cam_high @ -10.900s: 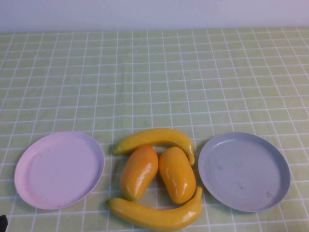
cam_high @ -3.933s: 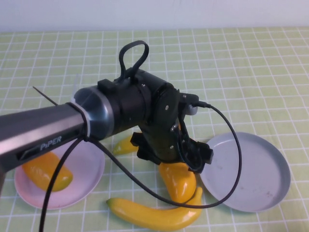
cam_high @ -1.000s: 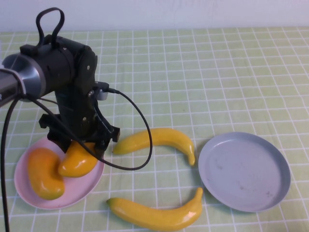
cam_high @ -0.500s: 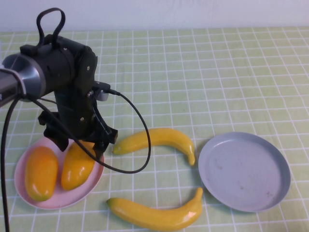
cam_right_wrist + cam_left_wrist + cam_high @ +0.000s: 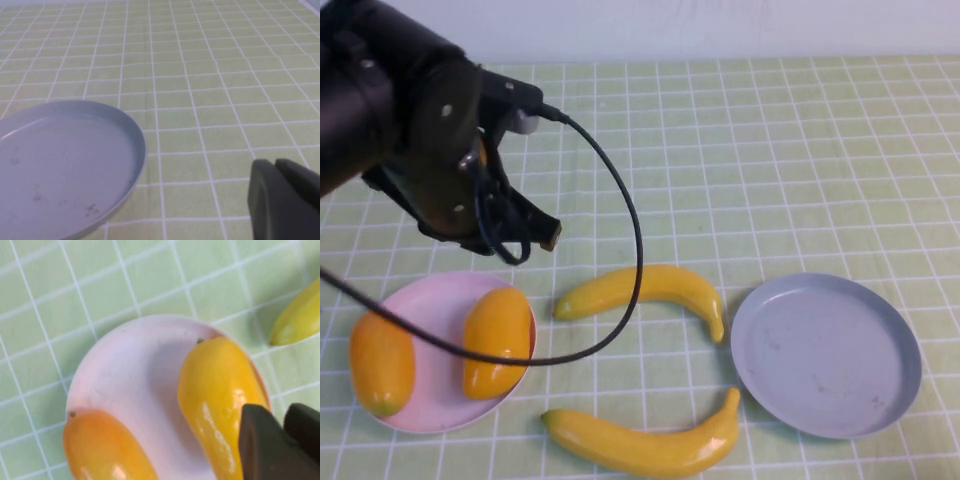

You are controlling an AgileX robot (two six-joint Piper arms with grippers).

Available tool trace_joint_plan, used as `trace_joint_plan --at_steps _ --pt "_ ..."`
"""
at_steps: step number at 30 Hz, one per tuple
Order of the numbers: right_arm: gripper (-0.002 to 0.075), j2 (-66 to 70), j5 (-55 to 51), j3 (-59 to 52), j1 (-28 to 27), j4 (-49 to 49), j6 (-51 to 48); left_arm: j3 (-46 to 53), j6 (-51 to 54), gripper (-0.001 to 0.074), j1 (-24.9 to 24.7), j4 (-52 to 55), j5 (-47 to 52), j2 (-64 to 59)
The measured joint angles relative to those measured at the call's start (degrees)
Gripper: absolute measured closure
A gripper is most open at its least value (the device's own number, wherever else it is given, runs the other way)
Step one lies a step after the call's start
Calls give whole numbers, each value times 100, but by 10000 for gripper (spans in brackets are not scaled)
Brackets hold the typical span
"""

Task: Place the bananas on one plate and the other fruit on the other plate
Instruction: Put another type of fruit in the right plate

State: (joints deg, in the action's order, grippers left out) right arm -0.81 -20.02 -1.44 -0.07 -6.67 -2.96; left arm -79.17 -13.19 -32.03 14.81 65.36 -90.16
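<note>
Two orange-yellow mango-like fruits lie on the pale pink plate at the front left, one on its right side and one on its left rim. Both show in the left wrist view. Two yellow bananas lie on the cloth, one in the middle and one at the front. The grey-blue plate at the right holds nothing. My left arm is raised above the pink plate. Its gripper is shut and empty, above the nearer fruit. My right gripper is shut, beside the grey-blue plate.
A green checked cloth covers the table up to a pale wall at the back. The left arm's black cable loops down over the cloth near the middle banana. A banana end shows in the left wrist view.
My left gripper has let go of the second fruit on the pink plate and risen away. That fruit now lies flat on the plate; the other has shifted to the plate's left rim.
</note>
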Motion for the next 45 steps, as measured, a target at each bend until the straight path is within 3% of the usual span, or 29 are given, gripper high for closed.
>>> trace_joint_plan --at_steps 5,18,28,33,36,45 --pt "743 0 0 0 0 0 0 1083 -207 722 -99 -10 -830 1180" --pt "743 0 0 0 0 0 0 4120 -1009 734 -108 -91 -2670 4418" --pt "743 0 0 0 0 0 0 4507 -1195 734 -108 262 -2593 5018" --pt "743 0 0 0 0 0 0 4779 -1013 734 -108 640 -3709 5153" --pt "743 0 0 0 0 0 0 5279 -551 734 82 527 -4736 5582" --pt "743 0 0 0 0 0 0 7250 277 735 1276 78 -6977 7785"
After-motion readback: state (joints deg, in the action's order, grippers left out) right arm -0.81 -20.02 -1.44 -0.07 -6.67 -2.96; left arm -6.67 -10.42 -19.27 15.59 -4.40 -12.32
